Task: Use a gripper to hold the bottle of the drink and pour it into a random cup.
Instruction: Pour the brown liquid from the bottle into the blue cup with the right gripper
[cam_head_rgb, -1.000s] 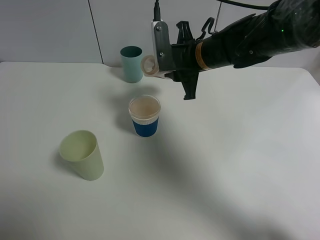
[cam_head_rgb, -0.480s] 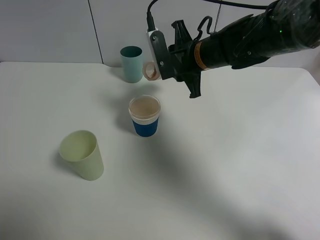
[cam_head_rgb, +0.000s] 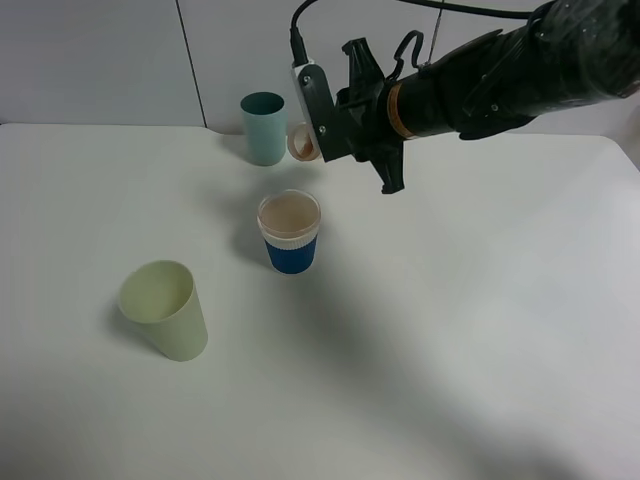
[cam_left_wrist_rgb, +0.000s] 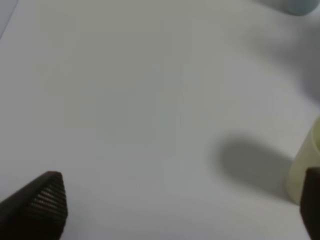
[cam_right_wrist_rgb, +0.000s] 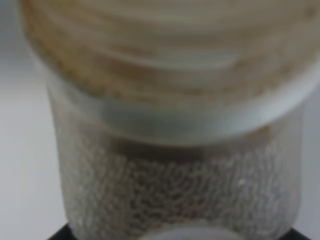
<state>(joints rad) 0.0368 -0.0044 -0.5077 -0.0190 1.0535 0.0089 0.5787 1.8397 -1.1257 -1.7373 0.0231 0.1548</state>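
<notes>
- Your right gripper is clamped on the bottle. The bottle is held in the air, tipped on its side, with its mouth near the teal cup.
- The cup stands lower in the high view, apart from the bottle, with brown drink near its rim.
- Your left gripper stands wide and holds nothing. The pale green cup sits near one finger.
- Open table runs from the cup to the right edge.

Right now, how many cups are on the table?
3. The teal cup stands at the back, the blue-sleeved cup near the middle, and the pale green cup front left. Nothing suggests that another is hidden.
</notes>
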